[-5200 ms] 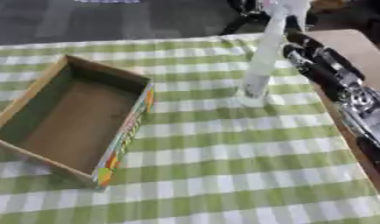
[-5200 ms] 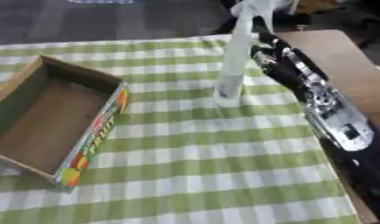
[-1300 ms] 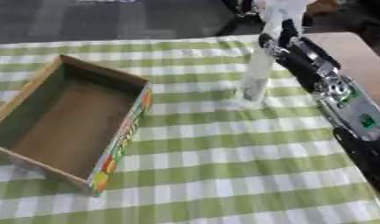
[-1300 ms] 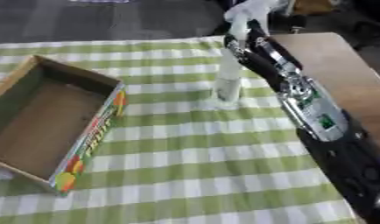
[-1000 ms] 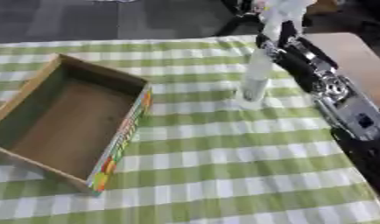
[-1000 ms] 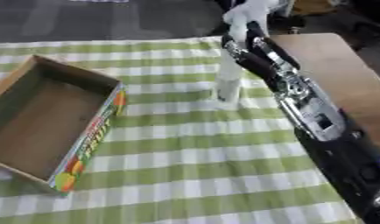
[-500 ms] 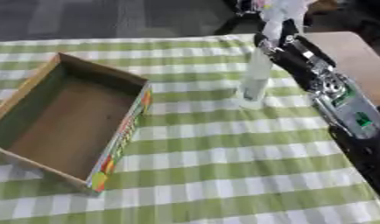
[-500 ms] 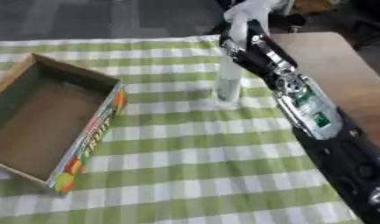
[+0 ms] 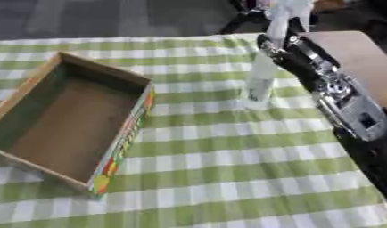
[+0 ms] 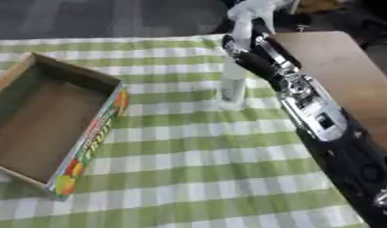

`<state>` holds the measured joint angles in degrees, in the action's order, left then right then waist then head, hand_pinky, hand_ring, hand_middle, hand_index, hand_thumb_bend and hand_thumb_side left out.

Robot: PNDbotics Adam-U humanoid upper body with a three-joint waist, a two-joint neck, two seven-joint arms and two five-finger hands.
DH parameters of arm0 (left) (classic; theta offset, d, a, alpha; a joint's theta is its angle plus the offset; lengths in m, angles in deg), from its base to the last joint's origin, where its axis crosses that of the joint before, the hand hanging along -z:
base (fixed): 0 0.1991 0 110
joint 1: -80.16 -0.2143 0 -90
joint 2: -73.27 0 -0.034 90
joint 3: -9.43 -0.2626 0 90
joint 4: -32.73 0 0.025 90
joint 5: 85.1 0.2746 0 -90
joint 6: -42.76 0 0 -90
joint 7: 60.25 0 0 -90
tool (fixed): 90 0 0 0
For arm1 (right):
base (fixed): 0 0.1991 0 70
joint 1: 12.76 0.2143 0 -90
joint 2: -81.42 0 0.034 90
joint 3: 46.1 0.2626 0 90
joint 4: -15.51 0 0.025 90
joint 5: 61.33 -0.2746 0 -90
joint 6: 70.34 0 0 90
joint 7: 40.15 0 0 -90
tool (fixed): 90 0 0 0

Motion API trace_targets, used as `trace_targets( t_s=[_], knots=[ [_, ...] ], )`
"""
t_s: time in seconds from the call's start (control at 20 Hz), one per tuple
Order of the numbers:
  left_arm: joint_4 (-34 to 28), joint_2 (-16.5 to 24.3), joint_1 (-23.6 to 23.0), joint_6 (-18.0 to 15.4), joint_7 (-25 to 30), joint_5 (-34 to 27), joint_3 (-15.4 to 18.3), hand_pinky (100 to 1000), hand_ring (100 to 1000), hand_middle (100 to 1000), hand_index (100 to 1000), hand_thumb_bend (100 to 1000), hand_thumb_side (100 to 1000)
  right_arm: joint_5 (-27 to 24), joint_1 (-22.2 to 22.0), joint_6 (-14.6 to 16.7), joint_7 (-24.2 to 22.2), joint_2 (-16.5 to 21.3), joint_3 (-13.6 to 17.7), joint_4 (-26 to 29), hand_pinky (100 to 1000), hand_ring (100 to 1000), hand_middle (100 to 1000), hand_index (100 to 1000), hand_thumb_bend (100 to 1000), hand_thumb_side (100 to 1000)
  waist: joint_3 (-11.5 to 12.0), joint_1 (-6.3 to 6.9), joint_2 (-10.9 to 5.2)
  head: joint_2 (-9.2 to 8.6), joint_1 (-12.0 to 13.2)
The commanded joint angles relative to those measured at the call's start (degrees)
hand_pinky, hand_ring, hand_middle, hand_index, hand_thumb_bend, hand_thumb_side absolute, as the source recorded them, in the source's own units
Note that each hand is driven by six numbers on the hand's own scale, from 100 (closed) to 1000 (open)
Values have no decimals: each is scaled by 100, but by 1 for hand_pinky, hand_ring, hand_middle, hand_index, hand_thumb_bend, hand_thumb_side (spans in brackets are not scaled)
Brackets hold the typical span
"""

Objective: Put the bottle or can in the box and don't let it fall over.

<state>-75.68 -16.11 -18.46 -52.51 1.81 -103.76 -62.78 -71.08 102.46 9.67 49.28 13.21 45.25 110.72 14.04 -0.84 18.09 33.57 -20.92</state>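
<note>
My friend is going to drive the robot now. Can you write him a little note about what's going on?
Right hand: up against the bottle's right side; I can't tell if its fingers are closed on it.
Left hand: not in view.
Bottle: a tall clear spray bottle, upright on the checked cloth, on the right side of the table.
Box: open and empty, on the left, well apart from the bottle.
Done: the hand has reached the bottle.
Left: close the fingers on the bottle if they aren't already, lift it, carry it left over the box wall, set it down upright inside and let go. It is tall and thin, so it may tip easily; go slowly.
</note>
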Motion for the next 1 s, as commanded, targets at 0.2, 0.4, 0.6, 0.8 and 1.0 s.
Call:
trace_targets(
  t_s=[0.2,0.4,0.6,0.8,1.0],
  knots=[
    [-39,163,14,-10,27,-21,14,1000,551,741,818,167,849,14,88,-1,-26,105,17,10,968,1000,1000,1000,100,662,13,7,-54,-110,-16],
    [-36,158,14,-8,34,-22,10,1000,551,741,817,167,850,42,95,-4,-57,101,-3,-27,969,1000,1000,1000,100,660,17,10,-45,-127,-24],
    [-35,157,15,-8,38,-19,9,1000,550,740,815,166,849,93,92,-33,-66,97,-4,-79,969,1000,1000,1000,100,655,19,15,-35,-133,-24],
    [-36,156,19,-8,44,-21,5,1000,549,739,814,167,850,140,77,-53,-53,104,5,-91,969,1000,1000,994,100,636,6,12,-29,-129,-23],
    [-35,157,29,-3,55,-23,-3,1000,549,737,812,167,850,181,81,-78,-74,99,-9,-110,968,1000,1000,989,100,612,2,7,-23,-137,-26]
  ],
)
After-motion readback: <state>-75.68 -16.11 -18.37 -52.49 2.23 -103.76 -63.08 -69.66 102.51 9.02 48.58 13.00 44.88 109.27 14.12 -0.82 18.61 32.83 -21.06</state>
